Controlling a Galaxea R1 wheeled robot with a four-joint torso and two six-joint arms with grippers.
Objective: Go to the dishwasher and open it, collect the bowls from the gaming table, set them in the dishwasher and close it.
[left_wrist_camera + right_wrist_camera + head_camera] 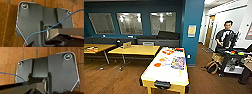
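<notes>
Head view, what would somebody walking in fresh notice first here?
The gaming table with its bright white top and yellow sides stands straight ahead in the foreground, its end with the black slot nearest the camera. Orange and red items and other colourful things lie scattered on its top, mostly toward the far end. At the right, a person stands behind a dark cart.

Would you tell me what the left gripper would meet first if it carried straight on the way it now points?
Most likely the wooden floor. The left wrist view looks down past the robot's own dark plate onto floorboards, and nothing else shows in that line. How far off the floor lies is unclear, so this is a guess.
</notes>
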